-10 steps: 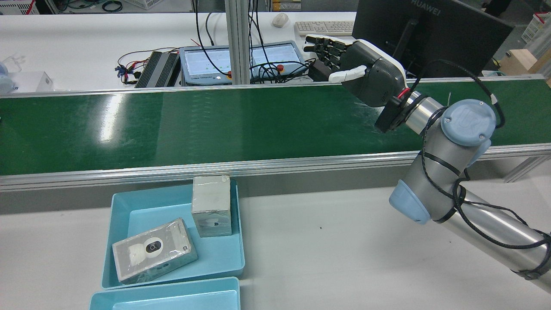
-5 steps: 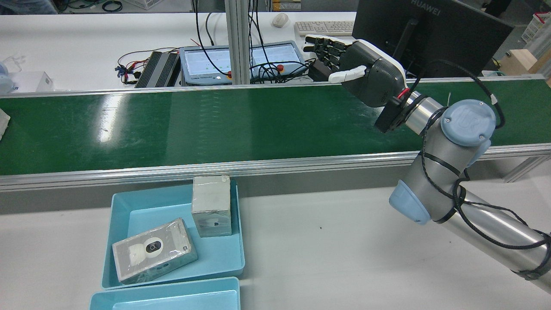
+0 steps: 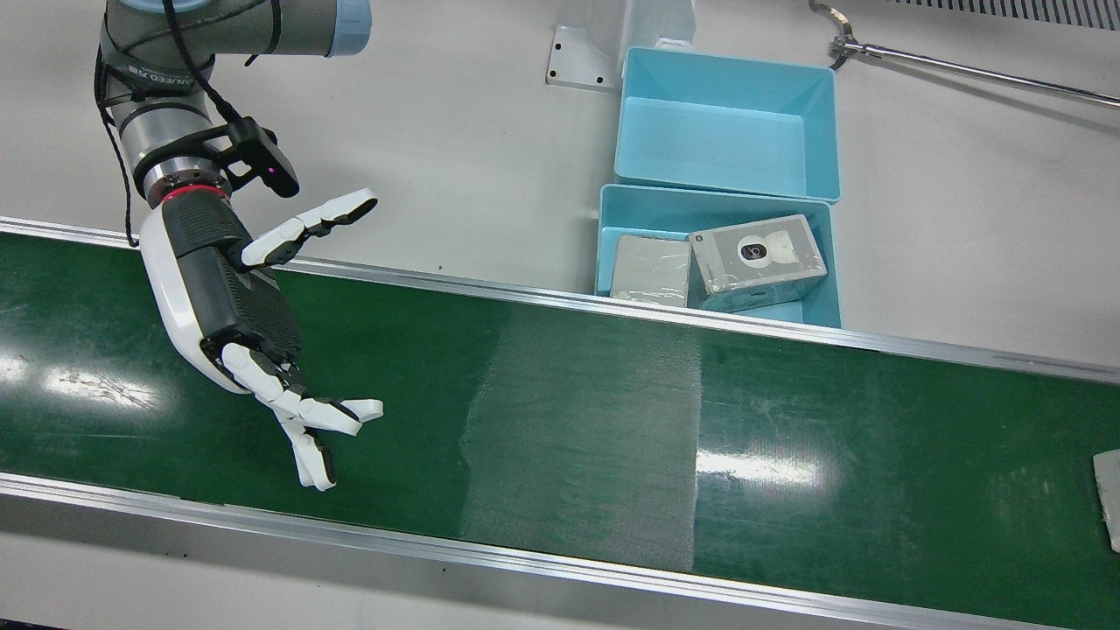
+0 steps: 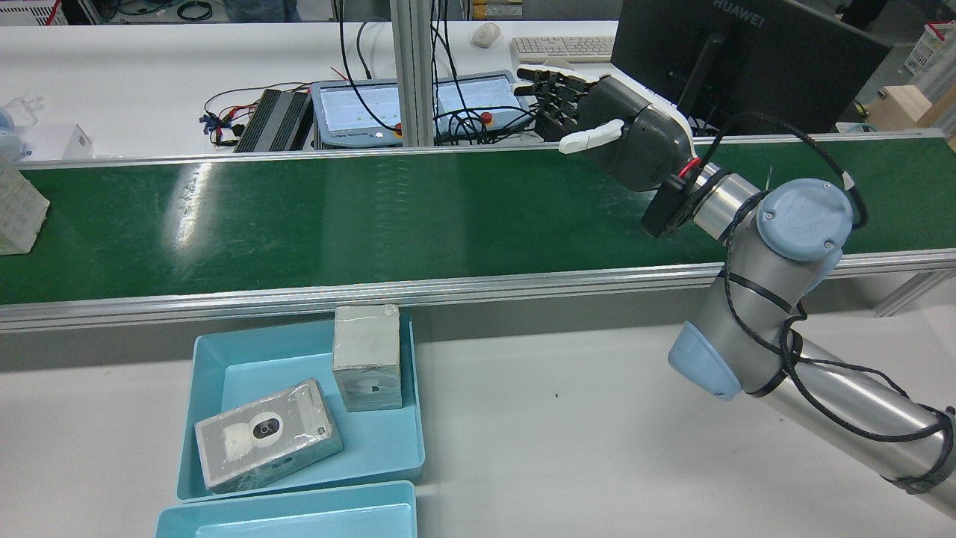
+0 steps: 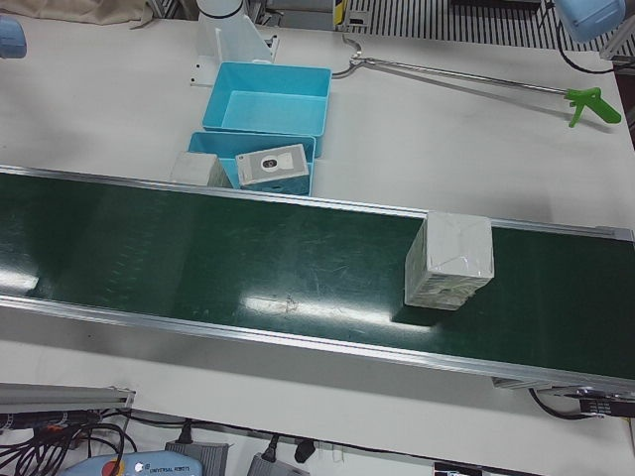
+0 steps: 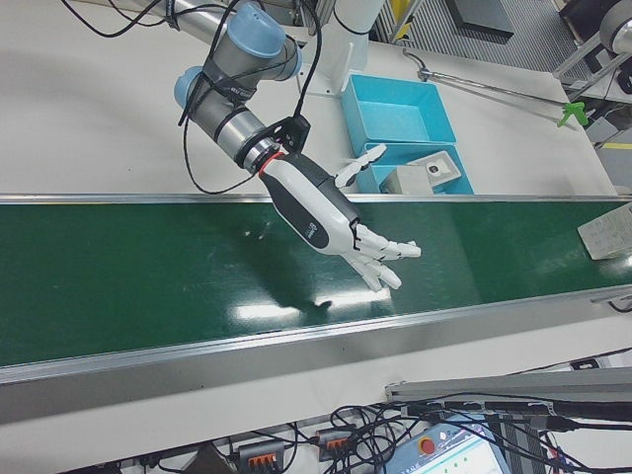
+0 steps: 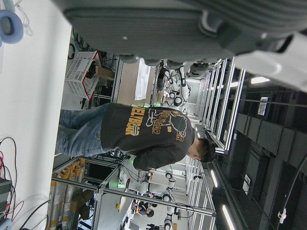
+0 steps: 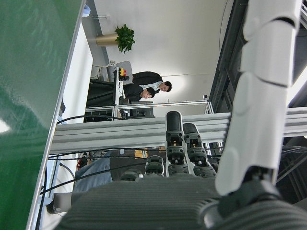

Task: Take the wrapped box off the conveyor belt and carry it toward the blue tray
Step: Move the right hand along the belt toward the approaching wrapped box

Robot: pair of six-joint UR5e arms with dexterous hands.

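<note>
Hovering palm-sideways over the conveyor belt (image 3: 569, 420), the right robot hand (image 3: 236, 306) is empty, fingers splayed.

Wrapped box (image 5: 448, 261): white, film-covered, upright on the green conveyor belt (image 5: 248, 268), well apart from the blue tray (image 5: 298, 183).

Monitor (image 4: 747, 60), beyond the right hand's fingers (image 4: 549, 82) in our rear view: we read "HUAWEI" along its top edge.
Right arm (image 3: 144, 83), above the right hand's fingers in our front view: we read "UNIVERSAL ROBOTS" on its grey link.
Teach pendant (image 5: 139, 466): we read "UNIVERSAL ROBOTS", very small.
Person's T-shirt (image 7: 153, 127): yellow lettering that we cannot make out.
</note>
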